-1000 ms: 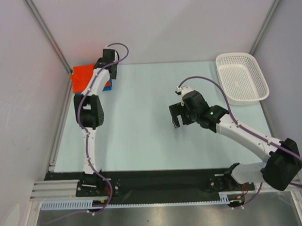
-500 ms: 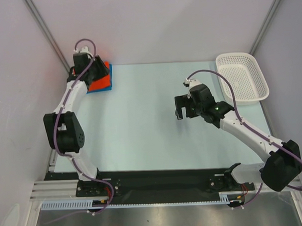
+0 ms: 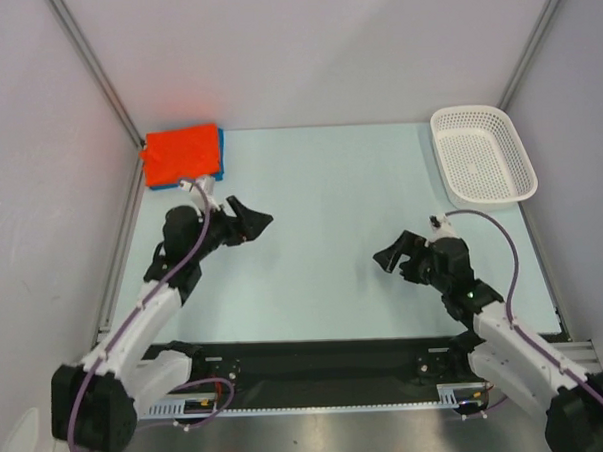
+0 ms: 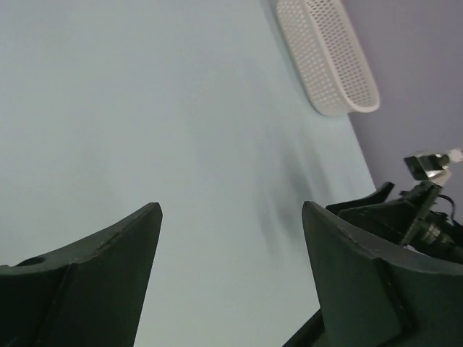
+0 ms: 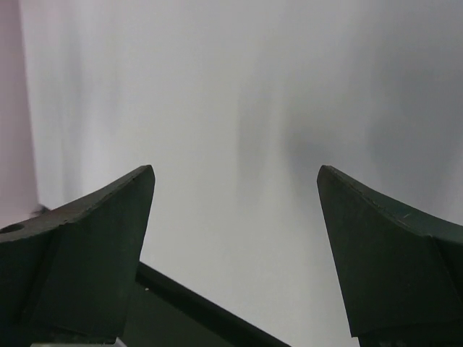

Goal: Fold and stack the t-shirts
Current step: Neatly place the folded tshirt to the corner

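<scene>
The two t-shirts lie folded and stacked in the far left corner of the table: the orange-red one (image 3: 181,154) is on top, and only a blue edge (image 3: 219,154) of the other shows along its right side. My left gripper (image 3: 256,223) is open and empty, pulled back to the near side of the stack and pointing right. In the left wrist view its fingertips (image 4: 148,217) frame bare table. My right gripper (image 3: 388,258) is open and empty too, low over the table's near right part, pointing left. Neither wrist view shows the shirts.
A white perforated basket (image 3: 484,156) stands at the far right corner, also seen in the left wrist view as a white basket (image 4: 325,58). Grey walls close in the table on three sides. The black base rail (image 3: 317,360) runs along the near edge.
My left gripper let go of the shirt stack, opened and drew back toward the near side. The right arm also retracted toward its base. The stack now lies uncovered in the corner.
</scene>
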